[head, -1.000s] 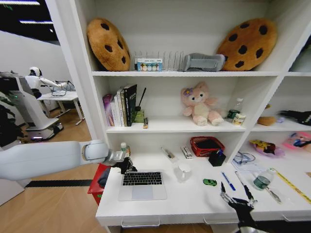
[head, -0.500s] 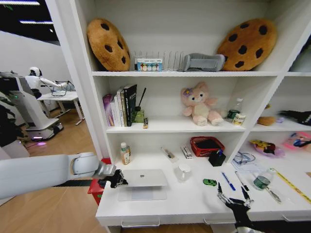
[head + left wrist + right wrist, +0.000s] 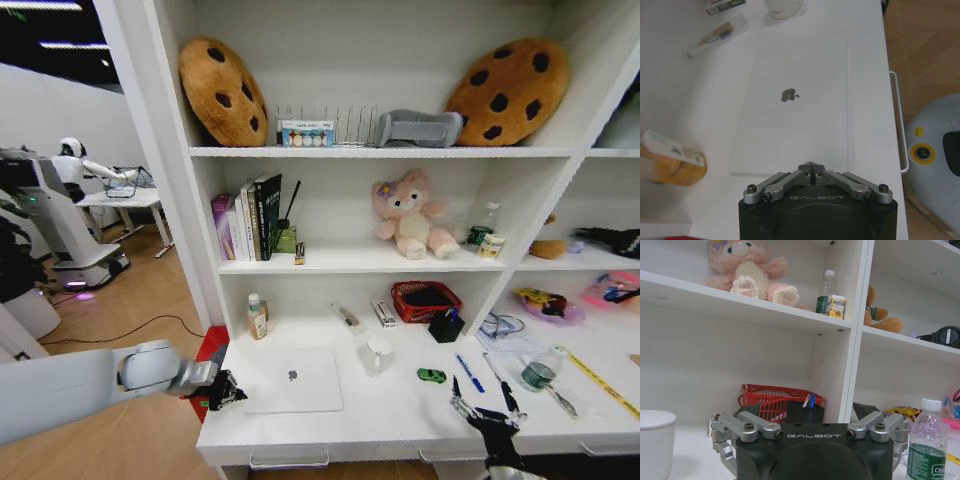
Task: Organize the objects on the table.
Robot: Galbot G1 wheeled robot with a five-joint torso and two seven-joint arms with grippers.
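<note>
The silver laptop (image 3: 292, 380) lies closed on the white table (image 3: 400, 415), its lid logo facing up (image 3: 790, 95). My left gripper (image 3: 228, 390) hangs at the table's left edge beside the laptop, shut and holding nothing (image 3: 811, 167). My right gripper (image 3: 485, 405) stands open over the table's front right. Ahead of it lie the green toy car (image 3: 432, 375) and a blue pen (image 3: 470, 372). The white mug (image 3: 378, 353) stands right of the laptop. The black pen cup (image 3: 446, 325) is behind it. A small bottle (image 3: 259, 316) stands at the back left.
A red basket (image 3: 425, 300) sits at the back under the shelf. A green-label bottle (image 3: 540, 372) and a yellow ruler (image 3: 600, 380) are at the right. A red bin (image 3: 205, 370) stands on the floor left of the table. Shelves rise directly behind.
The laptop lid has gone from open to fully closed. My left gripper has drawn back from the lid to the table's left front edge. The right gripper has barely moved.
</note>
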